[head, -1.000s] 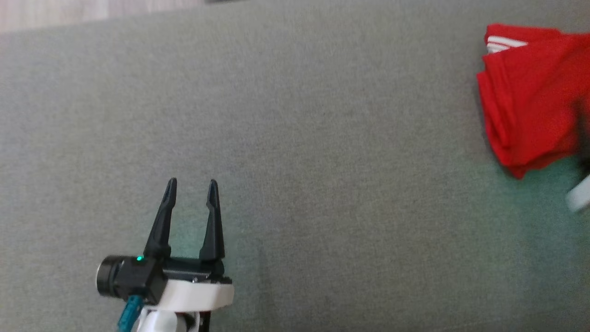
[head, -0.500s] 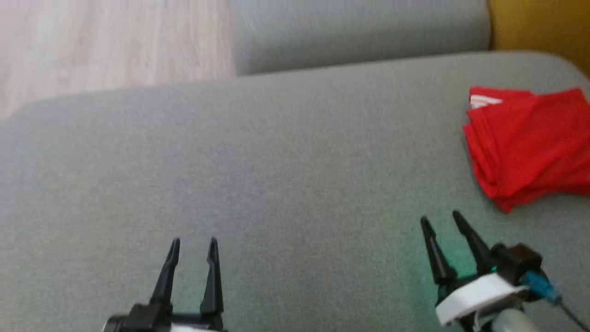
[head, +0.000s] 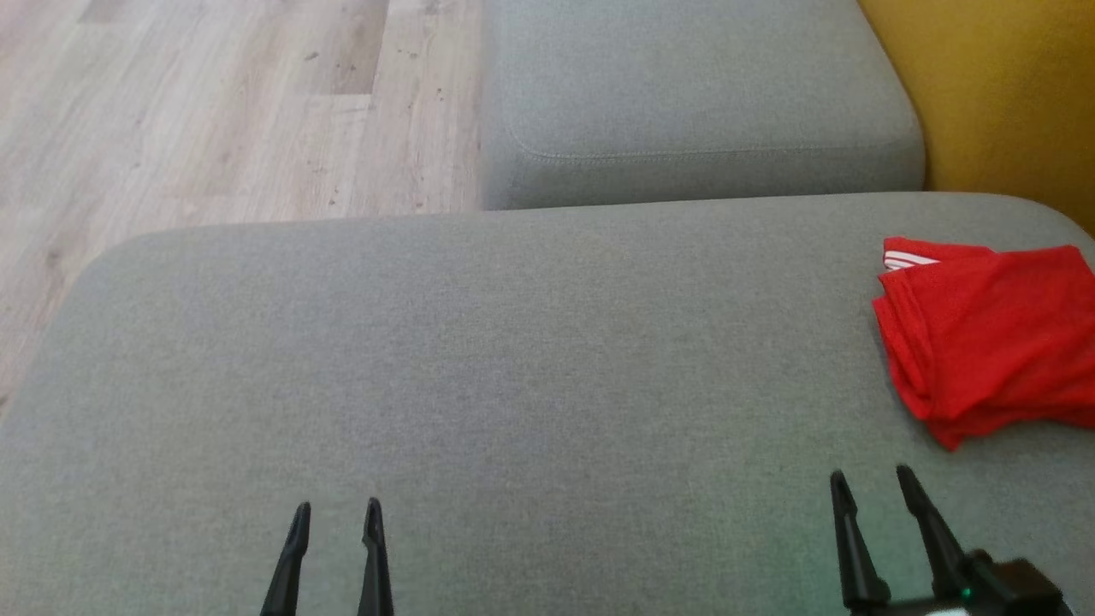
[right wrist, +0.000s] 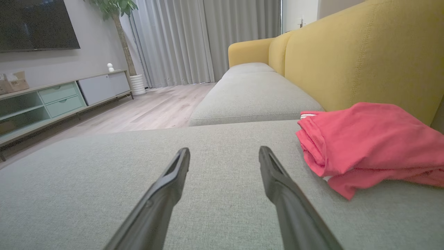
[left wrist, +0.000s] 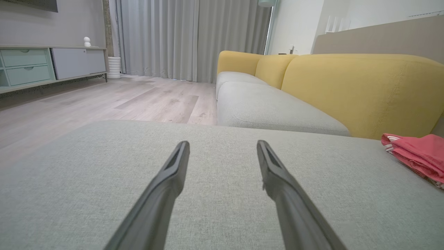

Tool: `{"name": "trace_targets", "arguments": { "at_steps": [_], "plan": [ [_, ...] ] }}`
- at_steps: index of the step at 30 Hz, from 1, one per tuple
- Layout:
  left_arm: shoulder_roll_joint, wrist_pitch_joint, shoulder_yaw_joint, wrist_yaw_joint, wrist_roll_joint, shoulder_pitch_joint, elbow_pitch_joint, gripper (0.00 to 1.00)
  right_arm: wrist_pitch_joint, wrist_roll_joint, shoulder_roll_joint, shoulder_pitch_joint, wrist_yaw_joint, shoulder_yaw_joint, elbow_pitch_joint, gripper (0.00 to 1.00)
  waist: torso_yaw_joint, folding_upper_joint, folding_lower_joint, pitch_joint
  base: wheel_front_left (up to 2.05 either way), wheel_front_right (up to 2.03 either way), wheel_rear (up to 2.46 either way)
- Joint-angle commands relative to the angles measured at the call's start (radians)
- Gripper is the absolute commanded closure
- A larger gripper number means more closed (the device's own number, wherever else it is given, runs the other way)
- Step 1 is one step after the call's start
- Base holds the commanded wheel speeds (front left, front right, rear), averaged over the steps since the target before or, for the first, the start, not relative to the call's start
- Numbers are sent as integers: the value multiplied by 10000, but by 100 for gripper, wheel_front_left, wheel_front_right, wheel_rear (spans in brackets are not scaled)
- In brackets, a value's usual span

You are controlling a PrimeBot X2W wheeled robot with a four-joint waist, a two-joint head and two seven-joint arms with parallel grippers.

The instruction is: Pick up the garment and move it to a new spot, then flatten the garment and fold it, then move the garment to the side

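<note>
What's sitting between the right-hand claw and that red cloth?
Just bare grey cushion lies between the right gripper and the red garment, clearest in the right wrist view.

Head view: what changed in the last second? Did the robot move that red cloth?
Mostly the camera tipped up, bringing the floor and a second cushion into view. The right gripper, earlier a blur beside the red garment, now sits open, apart from it. Nothing was grasped or let go. The left gripper stayed open; the garment lies folded where it was on the grey cushion.
</note>
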Motion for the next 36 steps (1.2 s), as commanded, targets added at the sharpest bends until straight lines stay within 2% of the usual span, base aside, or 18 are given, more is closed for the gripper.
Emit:
{"name": "trace_targets", "arguments": {
  "at_steps": [1, 16, 17, 21, 36],
  "plan": [
    [-47, -80, 437, 29, 64, -335, -373, 0, -107, -41, -9, -336, 37, 196, -402, 0, 10, 0, 1, -42, 0, 0, 0],
    [-47, -80, 513, 40, 217, -318, -288, 0, -108, -104, 92, -357, 37, 289, -365, 0, -54, 0, 1, -73, 0, 0, 0],
    [8, 0, 190, 4, 184, 102, 4, 100, 0, -2, 153, 115, 0, 40, -63, 100, -54, 0, 1, -74, 0, 0, 0],
    [0, 53, 174, -11, 66, 185, 395, 100, 23, 105, 155, 170, 0, 58, 323, 100, -61, 0, 1, -65, 0, 0, 0],
    [110, 382, 414, -242, -1792, -278, 558, 100, 357, 2005, 37, -300, 5, -26, 453, 100, -123, 0, 1, 64, 0, 0, 0]
  ]
}}
